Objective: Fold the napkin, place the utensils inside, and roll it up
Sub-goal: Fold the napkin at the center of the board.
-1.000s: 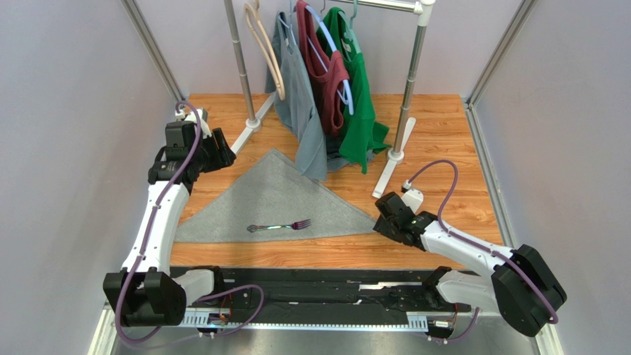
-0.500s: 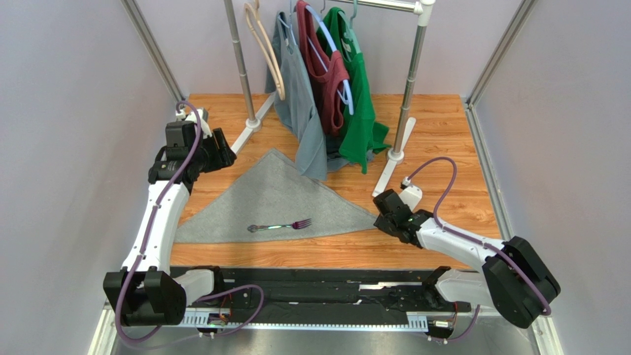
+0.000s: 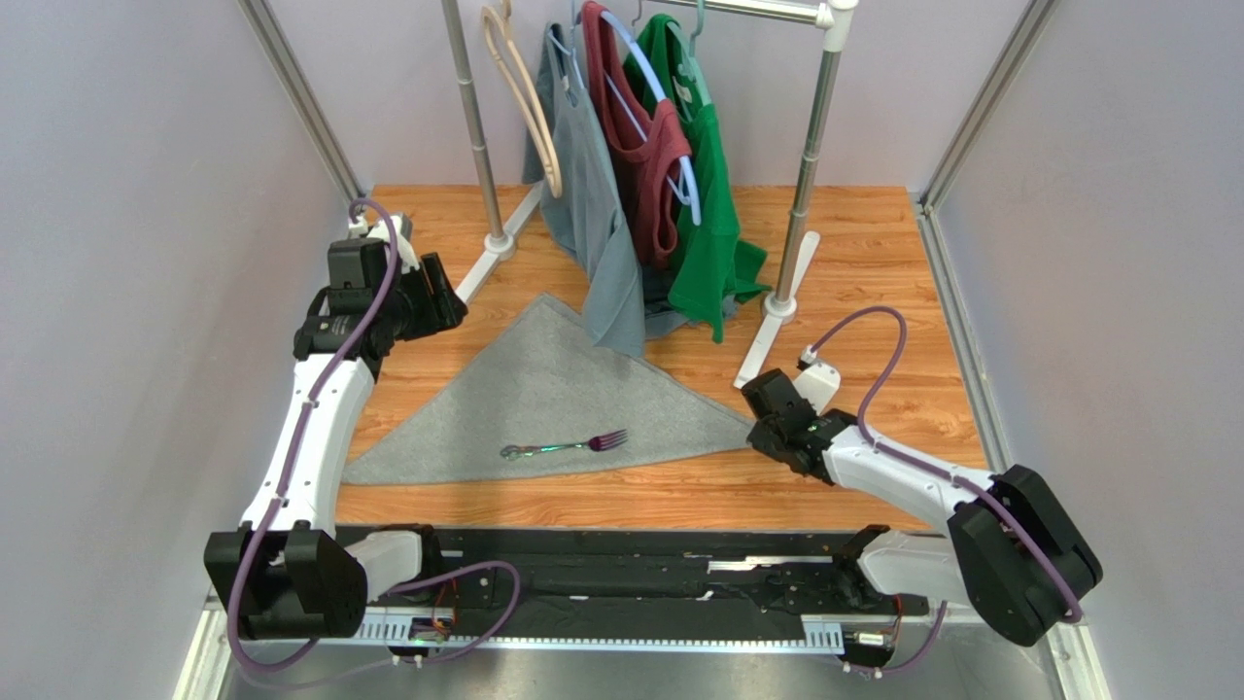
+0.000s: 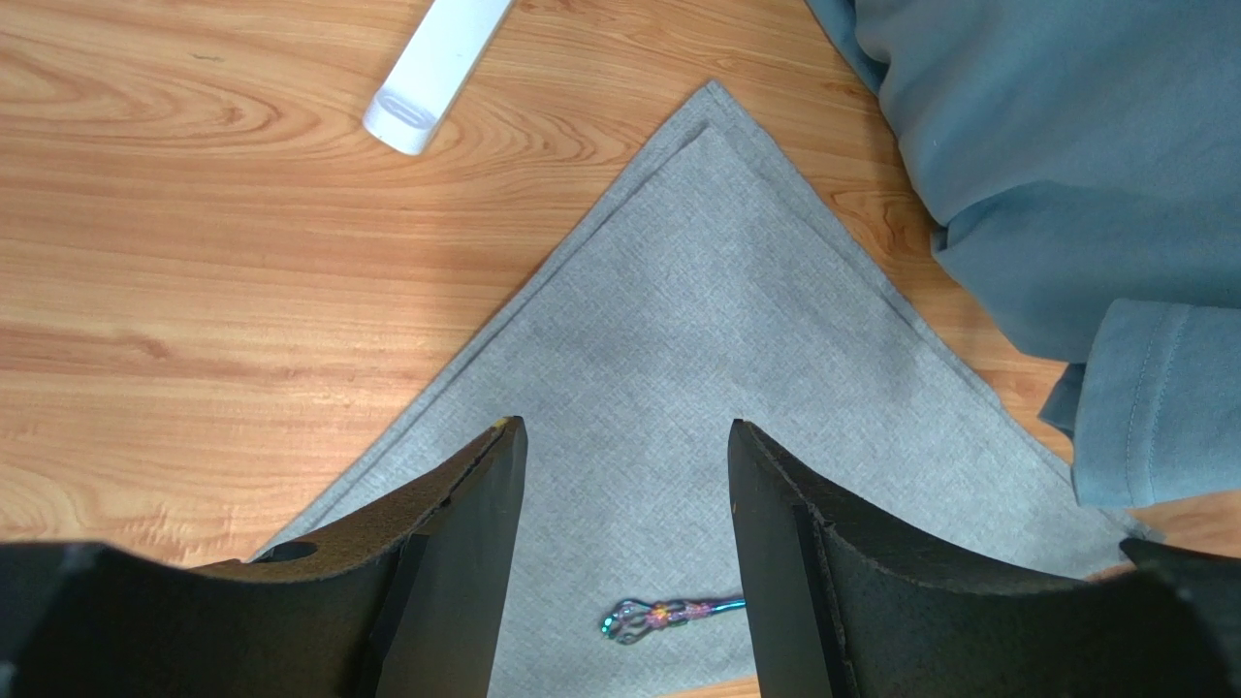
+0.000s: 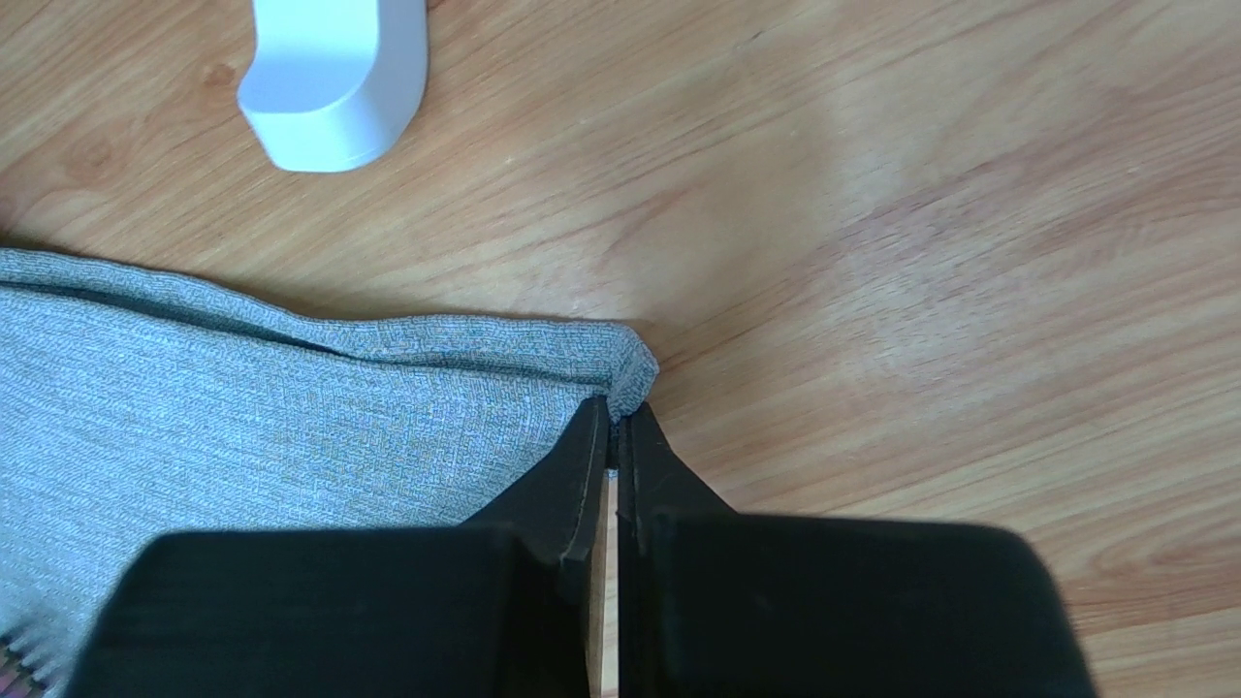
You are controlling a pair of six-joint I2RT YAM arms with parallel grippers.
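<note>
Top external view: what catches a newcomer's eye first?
A grey napkin folded into a triangle spreads mid-table, a fork lying near its near edge. The right gripper is pinched shut on its right corner; the left gripper hangs open by its left edge. Shirts hang behind.

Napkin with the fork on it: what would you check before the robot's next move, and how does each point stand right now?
1. napkin folded into a triangle: ok.
2. fork lying on it, near the long edge: ok.
3. right end effector shut at the right corner: ok.
4. Cloth truly pinched there: cannot tell.
5. left end effector open above the napkin: ok.
6. grey shirt clear of the napkin: cannot tell.
</note>
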